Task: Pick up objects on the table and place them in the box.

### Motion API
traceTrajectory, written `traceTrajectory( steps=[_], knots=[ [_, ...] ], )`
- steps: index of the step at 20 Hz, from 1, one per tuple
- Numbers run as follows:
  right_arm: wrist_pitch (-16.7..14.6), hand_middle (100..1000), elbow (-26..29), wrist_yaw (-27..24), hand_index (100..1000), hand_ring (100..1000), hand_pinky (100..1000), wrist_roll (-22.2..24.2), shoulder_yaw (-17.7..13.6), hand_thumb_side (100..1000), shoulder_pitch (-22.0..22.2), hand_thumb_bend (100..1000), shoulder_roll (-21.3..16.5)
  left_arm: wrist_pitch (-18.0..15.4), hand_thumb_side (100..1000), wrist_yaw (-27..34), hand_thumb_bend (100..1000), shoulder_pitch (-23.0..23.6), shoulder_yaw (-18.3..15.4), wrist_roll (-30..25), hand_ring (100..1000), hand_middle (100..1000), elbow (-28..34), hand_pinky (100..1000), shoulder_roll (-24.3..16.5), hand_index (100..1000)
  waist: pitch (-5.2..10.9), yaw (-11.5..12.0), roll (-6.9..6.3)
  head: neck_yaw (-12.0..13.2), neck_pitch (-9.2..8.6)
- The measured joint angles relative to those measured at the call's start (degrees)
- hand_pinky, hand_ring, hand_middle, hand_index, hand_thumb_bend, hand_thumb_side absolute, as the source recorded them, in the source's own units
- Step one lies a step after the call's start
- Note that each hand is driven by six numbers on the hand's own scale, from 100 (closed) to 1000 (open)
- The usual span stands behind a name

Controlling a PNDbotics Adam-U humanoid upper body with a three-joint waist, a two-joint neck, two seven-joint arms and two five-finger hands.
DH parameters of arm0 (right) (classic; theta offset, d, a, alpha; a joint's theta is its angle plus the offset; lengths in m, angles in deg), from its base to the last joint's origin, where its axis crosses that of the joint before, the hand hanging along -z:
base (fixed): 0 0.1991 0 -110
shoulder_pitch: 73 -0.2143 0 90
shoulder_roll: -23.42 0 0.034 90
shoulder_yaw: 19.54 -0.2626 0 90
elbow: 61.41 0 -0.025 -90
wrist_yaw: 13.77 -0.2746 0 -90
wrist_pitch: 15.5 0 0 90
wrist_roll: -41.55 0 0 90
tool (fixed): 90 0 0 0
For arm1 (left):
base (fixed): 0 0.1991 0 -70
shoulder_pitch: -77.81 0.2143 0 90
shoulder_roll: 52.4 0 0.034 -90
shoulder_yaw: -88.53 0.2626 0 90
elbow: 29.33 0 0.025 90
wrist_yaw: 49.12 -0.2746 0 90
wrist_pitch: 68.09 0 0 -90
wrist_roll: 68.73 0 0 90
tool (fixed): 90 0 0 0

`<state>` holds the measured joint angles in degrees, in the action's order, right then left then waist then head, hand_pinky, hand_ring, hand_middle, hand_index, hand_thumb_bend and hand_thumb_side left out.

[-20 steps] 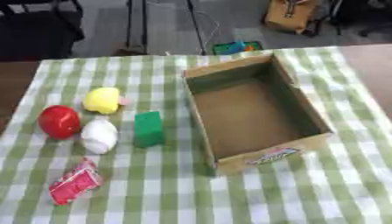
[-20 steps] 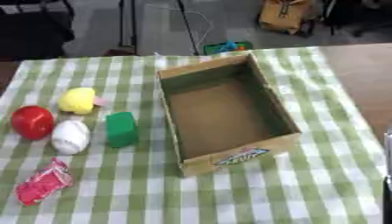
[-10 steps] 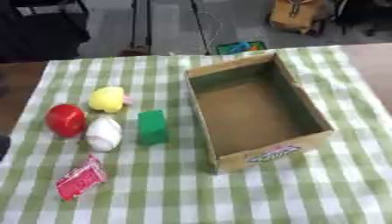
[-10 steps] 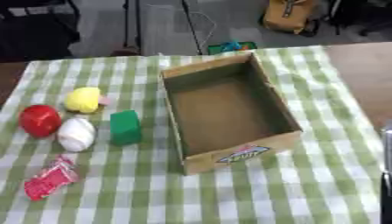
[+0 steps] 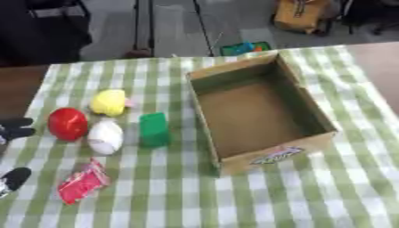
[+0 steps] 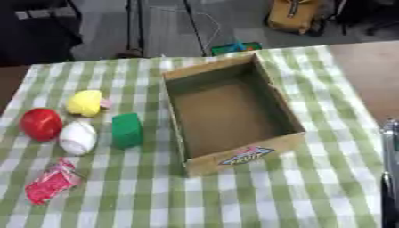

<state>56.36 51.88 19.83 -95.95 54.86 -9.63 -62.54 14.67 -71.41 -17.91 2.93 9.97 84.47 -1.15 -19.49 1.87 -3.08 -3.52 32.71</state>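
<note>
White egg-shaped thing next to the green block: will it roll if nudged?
Probably. The white egg looks rounded and smooth, lying on its side, so a push likely rolls it. The red ball and green block flank it and may stop it.

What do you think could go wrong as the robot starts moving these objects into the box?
The red ball, white egg shape and yellow item sit packed together, so grasping one may roll its neighbours away. The flat red packet may be hard to pinch. The left hand barely shows at the edge.
</note>
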Motion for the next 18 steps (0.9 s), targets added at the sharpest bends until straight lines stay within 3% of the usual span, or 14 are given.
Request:
traceTrajectory(
  steps=[2,3,4,5,12,18],
  knots=[
    [0.04,630,0.0,-0.19,718,683,568,0.05,0.12,891,0.0,100,0.0,-2.21,1000,-1.24,263,-1.02,1.13,3.26,1000,1000,0.01,1000,-0.47,1000,0.0,-0.07,0.01,0.03,0.01],
    [0.04,627,0.0,-0.3,717,683,568,0.06,0.13,891,-0.01,100,0.0,-2.59,1000,-1.41,386,-1.41,1.93,4.63,1000,1000,0.01,1000,-0.61,1000,0.0,-0.16,0.03,0.1,0.01],
    [0.04,627,0.0,-0.41,717,683,568,0.07,0.14,891,-0.02,100,0.0,-2.35,1000,-0.97,422,-1.65,2.82,5.64,1000,1000,0.01,1000,-0.63,1000,0.0,-0.29,0.04,0.21,0.01],
    [0.05,624,0.0,-0.46,716,682,567,0.07,0.15,890,-0.03,100,0.0,-1.55,1000,0.36,520,-1.81,3.8,6.27,1000,1000,0.01,1000,-0.63,1000,0.0,-0.41,0.07,0.34,0.01],
    [0.09,618,0.0,-0.91,713,678,566,0.07,0.44,889,-0.05,100,0.0,9.34,1000,18.28,656,-4.48,8.11,4.1,1000,1000,0.01,1000,-0.62,1000,-0.02,-0.8,0.16,0.91,0.01],
    [0.22,613,0.0,-1.02,711,676,565,-0.06,0.45,890,-0.05,100,0.01,12.84,1000,18.69,702,-5.74,8.85,-0.64,1000,1000,0.01,1000,1.1,1000,-0.08,-0.87,0.22,1.19,0.0]
  ],
)
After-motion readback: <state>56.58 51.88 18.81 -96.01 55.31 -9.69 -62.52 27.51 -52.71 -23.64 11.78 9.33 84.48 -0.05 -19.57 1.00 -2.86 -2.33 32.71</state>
